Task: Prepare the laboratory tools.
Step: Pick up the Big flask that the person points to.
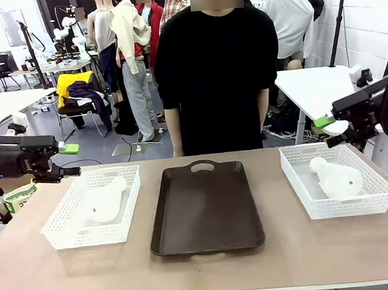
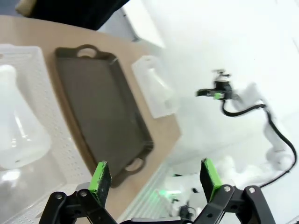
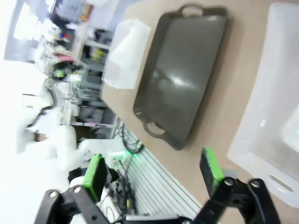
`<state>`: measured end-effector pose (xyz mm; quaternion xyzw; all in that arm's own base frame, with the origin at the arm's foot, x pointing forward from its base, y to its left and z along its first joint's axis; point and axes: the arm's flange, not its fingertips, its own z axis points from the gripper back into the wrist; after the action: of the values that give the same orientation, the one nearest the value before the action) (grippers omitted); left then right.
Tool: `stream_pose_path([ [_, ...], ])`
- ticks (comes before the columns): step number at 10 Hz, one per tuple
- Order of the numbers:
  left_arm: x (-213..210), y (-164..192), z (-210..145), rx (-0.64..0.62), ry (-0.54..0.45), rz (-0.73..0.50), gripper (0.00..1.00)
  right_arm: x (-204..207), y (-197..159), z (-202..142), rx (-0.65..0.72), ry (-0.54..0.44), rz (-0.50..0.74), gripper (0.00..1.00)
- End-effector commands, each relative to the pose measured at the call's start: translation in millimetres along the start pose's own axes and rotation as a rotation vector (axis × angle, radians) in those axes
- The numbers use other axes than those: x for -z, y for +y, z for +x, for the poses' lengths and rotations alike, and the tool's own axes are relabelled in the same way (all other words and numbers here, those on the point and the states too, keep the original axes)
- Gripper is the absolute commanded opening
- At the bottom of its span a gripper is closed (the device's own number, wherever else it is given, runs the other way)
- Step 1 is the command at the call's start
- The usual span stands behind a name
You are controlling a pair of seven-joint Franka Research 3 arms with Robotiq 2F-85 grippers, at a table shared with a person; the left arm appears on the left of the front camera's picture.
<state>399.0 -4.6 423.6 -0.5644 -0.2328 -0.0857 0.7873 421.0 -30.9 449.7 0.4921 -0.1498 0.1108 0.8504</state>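
On the table, a translucent frosted-white left conical flask [image 1: 103, 204] and its right twin [image 1: 338, 178] lie in white mesh baskets [image 1: 87, 239]; our left gripper [image 1: 71, 160] and right gripper [image 1: 327, 131] hover spread, empty. We judge reaching down comes next.

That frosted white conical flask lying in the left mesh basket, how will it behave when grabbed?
Lying on its side, the frosted white conical flask would likely roll in an arc if nudged. Its smooth tapered body looks slippery; the narrow neck seems easier to grip.
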Motion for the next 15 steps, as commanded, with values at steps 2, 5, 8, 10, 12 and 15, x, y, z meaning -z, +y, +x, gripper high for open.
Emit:
stream_pose_path([
  [2,1.0,30.8,14.1,-0.152,0.009,-0.142,1.0,5.5,-44.8,14.7,0.123,0.038,0.114,1.0],
  [5,2.0,39.8,14.8,-0.189,0.044,-0.162,1.0,11.9,-57.4,22.1,0.122,0.052,0.149,1.0],
  [8,3.8,39.7,11.6,-0.178,0.081,-0.166,1.0,15.1,-55.6,20.8,0.126,0.062,0.166,1.0],
  [10,4.9,38.1,10.8,-0.183,0.1,-0.152,1.0,13.8,-56.4,19.5,0.134,0.073,0.129,1.0],
  [12,9.4,42.9,11.7,-0.188,0.067,-0.159,1.0,13.8,-56.4,19.5,0.134,0.073,0.129,1.0],
  [15,9.4,42.9,11.7,-0.188,0.067,-0.159,1.0,13.8,-56.4,19.5,0.134,0.073,0.129,1.0],
])
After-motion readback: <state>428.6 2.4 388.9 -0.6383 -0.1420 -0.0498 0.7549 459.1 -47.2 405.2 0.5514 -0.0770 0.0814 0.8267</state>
